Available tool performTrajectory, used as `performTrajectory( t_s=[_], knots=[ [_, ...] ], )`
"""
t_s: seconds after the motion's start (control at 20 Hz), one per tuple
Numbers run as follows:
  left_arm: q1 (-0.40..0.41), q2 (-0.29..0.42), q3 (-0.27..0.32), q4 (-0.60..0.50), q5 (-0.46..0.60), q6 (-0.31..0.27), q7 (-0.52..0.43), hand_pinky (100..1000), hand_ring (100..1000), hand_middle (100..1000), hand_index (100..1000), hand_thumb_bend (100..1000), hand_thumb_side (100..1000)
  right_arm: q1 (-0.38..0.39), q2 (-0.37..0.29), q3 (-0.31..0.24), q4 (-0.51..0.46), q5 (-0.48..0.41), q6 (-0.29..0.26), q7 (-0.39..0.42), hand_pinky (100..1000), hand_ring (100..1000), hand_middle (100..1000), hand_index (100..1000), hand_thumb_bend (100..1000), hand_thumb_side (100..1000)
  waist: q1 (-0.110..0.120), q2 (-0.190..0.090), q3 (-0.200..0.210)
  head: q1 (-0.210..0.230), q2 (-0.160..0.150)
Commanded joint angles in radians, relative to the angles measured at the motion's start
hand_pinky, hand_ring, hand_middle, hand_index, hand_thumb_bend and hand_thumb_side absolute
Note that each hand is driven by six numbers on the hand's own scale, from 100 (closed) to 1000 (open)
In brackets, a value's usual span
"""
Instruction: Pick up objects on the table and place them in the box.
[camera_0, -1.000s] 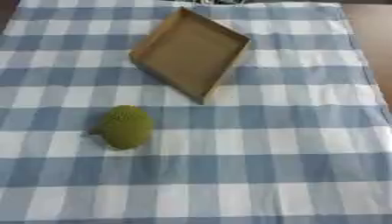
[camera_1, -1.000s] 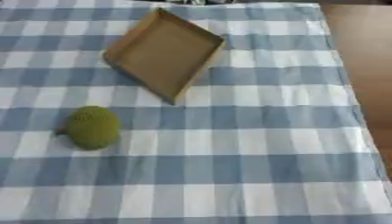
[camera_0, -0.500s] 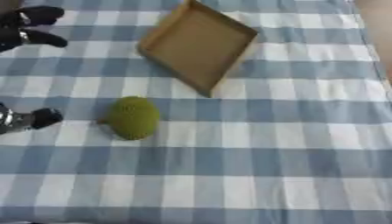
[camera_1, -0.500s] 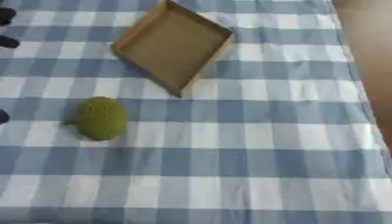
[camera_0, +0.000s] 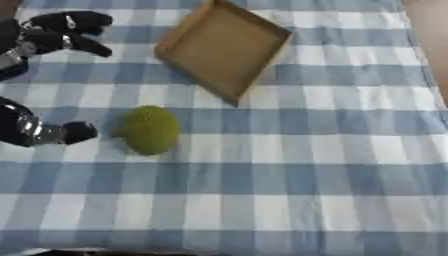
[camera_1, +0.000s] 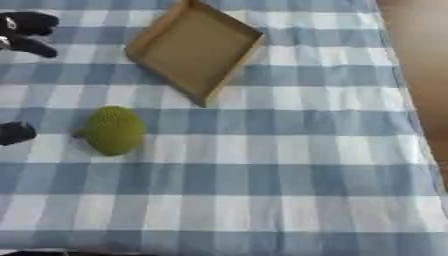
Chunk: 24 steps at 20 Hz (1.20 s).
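A green, bumpy, oval fruit (camera_0: 150, 129) lies on the checked cloth, left of centre. An open, shallow cardboard box (camera_0: 224, 47) sits askew at the upper middle, with nothing inside. My left hand (camera_0: 63, 28) comes in from the left edge, open and spread wide. Its fingers are up near the top left, level with the box. Its thumb (camera_0: 54, 133) is low, just left of the fruit with a small gap between them. My right hand shows in neither view.
A blue and white checked cloth (camera_0: 315, 165) covers the table. Bare brown table top (camera_1: 422, 55) shows along the right edge. A dark strip lies at the bottom left edge.
My left hand has come into view from the left and moved toward the fruit. The whole picture has shifted, so the camera moved; fruit and box stay in place on the cloth.
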Motion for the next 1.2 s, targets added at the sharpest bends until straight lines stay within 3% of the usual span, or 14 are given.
performTrajectory(
  t_s=[0.05, 0.2, 0.35, 0.6, 0.65, 0.7, 0.8, 0.85, 0.95, 1.0, 1.2],
  knots=[
    [-0.032, -0.011, -0.014, 0.013, -0.001, 0.010, -0.055, 910, 904, 1000, 881, 548, 575, -0.014, -0.019, -0.006, -0.013, 0.005, 0.002, 0.002, 836, 820, 779, 841, 100, 465, 0.006, -0.030, 0.004, -0.014, 0.009],
    [-0.050, -0.027, -0.026, 0.026, -0.015, 0.020, -0.100, 873, 837, 993, 884, 555, 562, -0.013, -0.019, -0.005, -0.012, 0.005, 0.005, 0.004, 836, 820, 779, 841, 100, 466, 0.009, -0.033, 0.009, -0.023, 0.013],
    [-0.060, -0.034, -0.033, 0.042, -0.050, 0.019, -0.128, 835, 758, 905, 888, 559, 549, -0.012, -0.019, -0.004, -0.013, 0.004, 0.006, 0.005, 836, 820, 779, 841, 100, 467, 0.012, -0.036, 0.012, -0.029, 0.015],
    [-0.072, -0.050, -0.042, 0.063, -0.101, 0.007, -0.163, 809, 682, 834, 906, 556, 534, -0.010, -0.017, -0.003, -0.013, 0.003, 0.009, 0.007, 836, 819, 778, 840, 100, 468, 0.014, -0.037, 0.015, -0.035, 0.016],
    [-0.074, -0.053, -0.041, 0.068, -0.109, 0.006, -0.164, 790, 630, 795, 912, 555, 530, -0.010, -0.017, -0.003, -0.013, 0.003, 0.010, 0.008, 836, 819, 777, 840, 100, 468, 0.015, -0.037, 0.014, -0.034, 0.015],
    [-0.076, -0.057, -0.041, 0.072, -0.116, 0.006, -0.164, 701, 518, 726, 912, 554, 523, -0.010, -0.016, -0.003, -0.012, 0.003, 0.010, 0.009, 836, 819, 777, 840, 100, 467, 0.015, -0.037, 0.014, -0.034, 0.014],
    [-0.080, -0.062, -0.040, 0.078, -0.126, 0.007, -0.160, 651, 475, 688, 905, 556, 517, -0.010, -0.016, -0.003, -0.012, 0.003, 0.010, 0.010, 836, 818, 777, 840, 100, 468, 0.015, -0.037, 0.013, -0.034, 0.013],
    [-0.082, -0.064, -0.040, 0.079, -0.130, 0.007, -0.156, 656, 484, 700, 905, 556, 516, -0.009, -0.016, -0.003, -0.011, 0.002, 0.011, 0.010, 836, 818, 777, 840, 100, 468, 0.015, -0.037, 0.013, -0.034, 0.013],
    [-0.084, -0.068, -0.039, 0.079, -0.133, 0.005, -0.149, 718, 592, 798, 906, 556, 520, -0.008, -0.016, -0.003, -0.011, 0.002, 0.011, 0.011, 836, 818, 776, 840, 100, 468, 0.015, -0.037, 0.013, -0.035, 0.014],
    [-0.086, -0.069, -0.039, 0.078, -0.134, 0.003, -0.148, 795, 738, 901, 905, 559, 518, -0.008, -0.015, -0.003, -0.011, 0.002, 0.011, 0.012, 836, 818, 776, 839, 100, 467, 0.015, -0.037, 0.012, -0.036, 0.014],
    [-0.094, -0.080, -0.042, 0.087, -0.152, -0.002, -0.153, 868, 839, 981, 897, 571, 524, -0.006, -0.015, -0.003, -0.010, 0.002, 0.012, 0.013, 837, 818, 776, 839, 100, 468, 0.017, -0.039, 0.013, -0.037, 0.019]
  ],
)
